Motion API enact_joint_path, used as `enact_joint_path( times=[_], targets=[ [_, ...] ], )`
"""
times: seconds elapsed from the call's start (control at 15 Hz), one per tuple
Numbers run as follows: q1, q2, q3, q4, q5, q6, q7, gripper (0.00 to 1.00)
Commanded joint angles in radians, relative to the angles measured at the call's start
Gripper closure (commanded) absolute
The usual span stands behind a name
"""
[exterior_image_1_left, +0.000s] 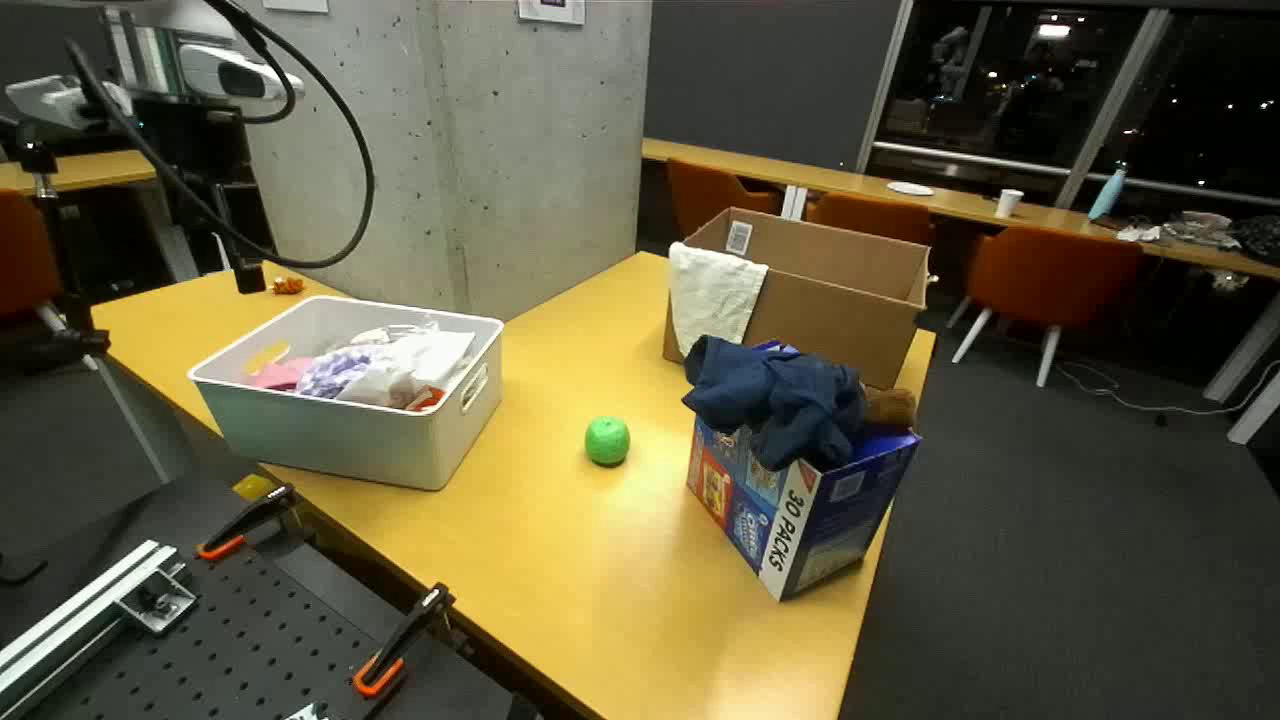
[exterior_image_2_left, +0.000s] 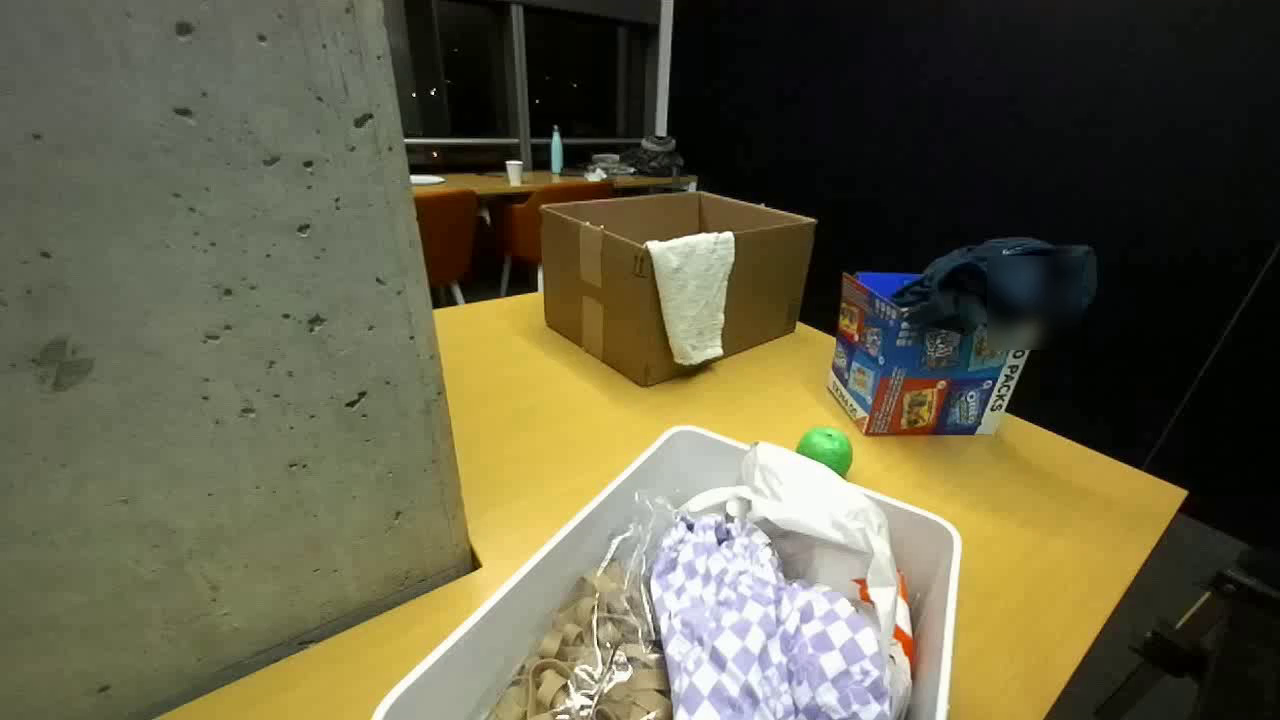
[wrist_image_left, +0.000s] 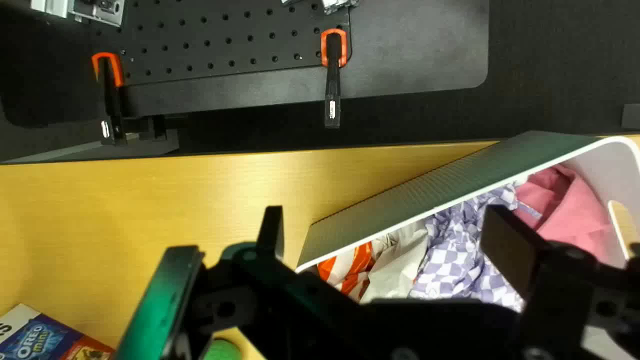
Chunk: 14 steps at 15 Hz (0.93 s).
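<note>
Hand (wrist_image_left: 387, 232) spread wide, raised above the tabletop (exterior_image_1_left: 560, 540); in the wrist view the white plastic bin (exterior_image_1_left: 330, 435) shows below and between its fingers. Bin sits near the tabletop's edge, by the black perforated board (exterior_image_1_left: 260, 640). Inside: purple-and-white checked fabric (exterior_image_2_left: 715, 600), white plastic bag (exterior_image_2_left: 810, 495), pink cloth (wrist_image_left: 580, 215), tan curled strips (exterior_image_2_left: 570, 650) in clear plastic. Green round fruit (exterior_image_1_left: 607, 442) on the tabletop between bin and Oreo-printed snack carton (exterior_image_1_left: 800, 520); dark blue cloth (exterior_image_1_left: 790, 400) heaped on carton's top. Nearby, open-topped cardboard box (exterior_image_1_left: 835, 320), off-white towel (exterior_image_1_left: 712, 298) draped over its side.
</note>
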Motion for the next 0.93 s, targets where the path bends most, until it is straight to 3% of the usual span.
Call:
enact_joint_path(
  times=[0.0,0.13,0.4,0.67,0.87],
  targets=[
    [0.014,0.001,-0.014,0.002,-0.005,-0.001,0.003,0.0],
    [0.007,0.029,-0.014,0.016,-0.021,0.016,0.003,0.0],
    [-0.008,0.161,-0.018,0.063,-0.073,0.161,0.01,0.0],
    [0.02,0.357,-0.02,0.12,-0.097,0.385,0.007,0.0],
    [0.088,0.54,-0.011,0.182,-0.108,0.572,0.011,0.0]
  ],
)
